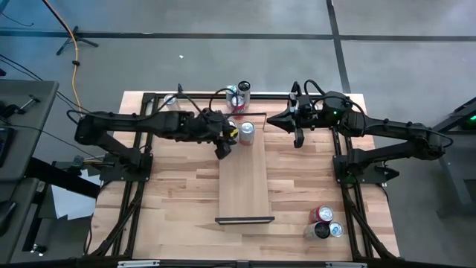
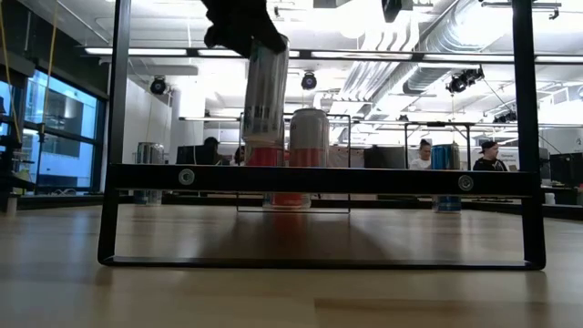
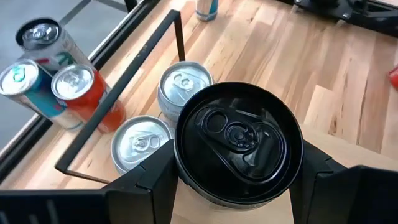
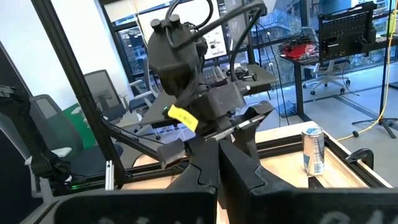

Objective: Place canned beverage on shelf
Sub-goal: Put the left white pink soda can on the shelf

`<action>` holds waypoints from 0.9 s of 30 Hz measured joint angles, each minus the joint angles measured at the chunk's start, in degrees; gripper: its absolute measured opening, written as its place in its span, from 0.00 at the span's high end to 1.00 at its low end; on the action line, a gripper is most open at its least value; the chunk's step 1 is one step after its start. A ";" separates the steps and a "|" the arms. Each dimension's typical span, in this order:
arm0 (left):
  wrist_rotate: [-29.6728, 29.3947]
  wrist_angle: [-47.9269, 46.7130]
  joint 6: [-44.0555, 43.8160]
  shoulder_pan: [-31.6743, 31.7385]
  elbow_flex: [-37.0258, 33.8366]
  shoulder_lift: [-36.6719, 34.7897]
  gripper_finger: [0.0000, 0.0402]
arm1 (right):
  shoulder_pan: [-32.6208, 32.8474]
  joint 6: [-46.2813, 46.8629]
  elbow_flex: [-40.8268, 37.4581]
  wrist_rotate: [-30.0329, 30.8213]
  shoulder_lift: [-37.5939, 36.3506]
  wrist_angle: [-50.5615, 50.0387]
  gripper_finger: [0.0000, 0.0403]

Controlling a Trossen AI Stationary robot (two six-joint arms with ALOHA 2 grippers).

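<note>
Left claw [image 3: 233,186] holds a black-topped can [image 3: 239,146] by its sides, upright, one finger [image 3: 152,180] pressed against each flank. From above, this claw [image 1: 225,141] sits at the far left edge of the shelf [image 1: 244,182] — the can itself is mostly hidden under the arm there. In the low view the can [image 2: 264,100] hangs upright; its base is well above the shelf.

Two silver-topped cans [image 3: 183,84] stand just beside the held one; one silver can [image 1: 246,132] is visible on the shelf's far end from overhead. A cluster of three more cans [image 3: 46,78] stands beyond the black end rail [image 3: 124,81], at the table's [image 1: 171,193] far edge.

Right claw [image 4: 217,158] — fingers shut together, nothing between them — hovers off the shelf's far right corner, pointing toward the left arm. Another group of cans [image 1: 324,222] stands at the near right of the table, well apart from the shelf.
</note>
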 joint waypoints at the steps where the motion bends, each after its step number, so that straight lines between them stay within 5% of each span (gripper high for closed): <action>1: -0.45 0.05 -0.60 -0.07 0.00 0.30 0.56 | 0.00 0.07 0.00 0.00 0.00 -0.05 1.00; 13: -2.77 14.34 -5.26 -1.83 -12.85 -4.10 0.56 | 0.00 -0.20 0.00 0.00 0.02 -1.62 1.00; 27: -2.05 17.29 0.46 -1.79 -16.95 -4.28 0.50 | 0.00 0.14 0.00 0.01 0.02 -2.59 1.00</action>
